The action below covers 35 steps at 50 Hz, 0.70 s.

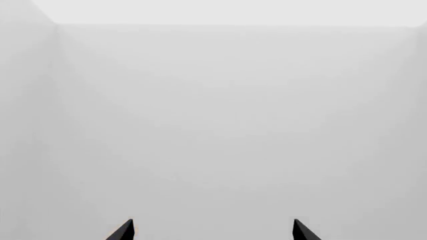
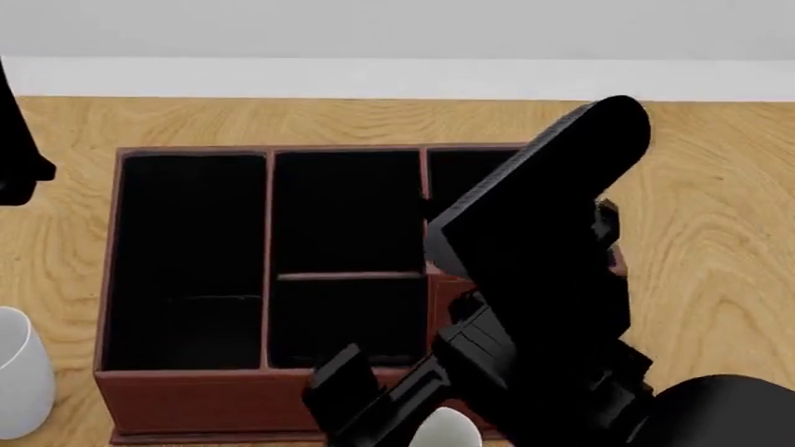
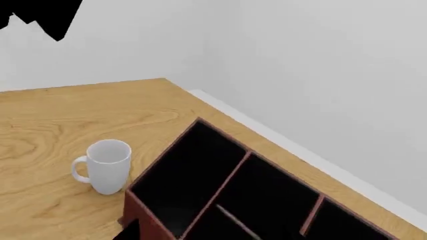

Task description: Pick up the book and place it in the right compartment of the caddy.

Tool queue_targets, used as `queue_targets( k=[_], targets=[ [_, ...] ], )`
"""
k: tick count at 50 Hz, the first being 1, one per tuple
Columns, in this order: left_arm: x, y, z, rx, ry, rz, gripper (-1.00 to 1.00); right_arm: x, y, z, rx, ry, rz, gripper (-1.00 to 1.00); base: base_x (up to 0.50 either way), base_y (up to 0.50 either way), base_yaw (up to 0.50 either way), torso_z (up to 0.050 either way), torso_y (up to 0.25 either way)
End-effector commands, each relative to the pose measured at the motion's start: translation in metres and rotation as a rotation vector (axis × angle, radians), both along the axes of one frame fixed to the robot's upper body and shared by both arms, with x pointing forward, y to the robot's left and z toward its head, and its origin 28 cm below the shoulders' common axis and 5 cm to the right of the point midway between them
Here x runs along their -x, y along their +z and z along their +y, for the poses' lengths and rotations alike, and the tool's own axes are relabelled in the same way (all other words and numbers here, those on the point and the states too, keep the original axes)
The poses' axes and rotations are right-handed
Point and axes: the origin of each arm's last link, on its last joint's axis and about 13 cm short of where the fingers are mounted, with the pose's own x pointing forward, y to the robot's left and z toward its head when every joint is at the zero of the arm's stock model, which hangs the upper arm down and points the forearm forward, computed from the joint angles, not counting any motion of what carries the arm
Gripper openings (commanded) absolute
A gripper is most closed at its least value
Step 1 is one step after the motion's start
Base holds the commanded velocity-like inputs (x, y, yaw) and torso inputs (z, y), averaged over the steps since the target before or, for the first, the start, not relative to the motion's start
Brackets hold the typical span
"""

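Note:
The reddish-brown caddy [image 2: 186, 396] with black-lined sections fills the middle of the head view and the lower part of the right wrist view [image 3: 143, 210]. My right arm [image 2: 546, 242] lies over its right compartment [image 2: 466, 177], so only the far corner of that shows; it also shows in the right wrist view [image 3: 350, 225]. My right gripper [image 2: 354, 386] hangs over the caddy's front wall. One fingertip [image 3: 130, 232] shows far out to the side and nothing shows between the jaws. My left gripper [image 1: 213, 230] is open, empty and faces a white wall. The book is hidden or out of view.
A white mug [image 3: 107, 165] stands on the wooden table [image 3: 60, 115] beside the caddy's long section, and also shows in the head view [image 2: 19, 382]. Another white object [image 2: 448, 430] peeks out under my right arm. A white wall [image 2: 397, 28] runs behind the table.

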Motion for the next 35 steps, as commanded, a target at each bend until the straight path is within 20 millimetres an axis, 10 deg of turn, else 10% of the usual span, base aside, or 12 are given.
queue_targets(
  k=[1,35],
  targets=[
    [0.002,0.001,0.001,0.001,0.007,-0.005,1.0,0.008,-0.01,0.002,0.15,0.102,0.122,1.0,0.0,0.0,0.0,0.0,0.0],
    [-0.003,-0.006,0.003,0.021,0.005,0.003,1.0,0.003,-0.054,-0.002,0.309,0.096,0.287,1.0,0.0,0.0,0.0,0.0,0.0]
  ],
)
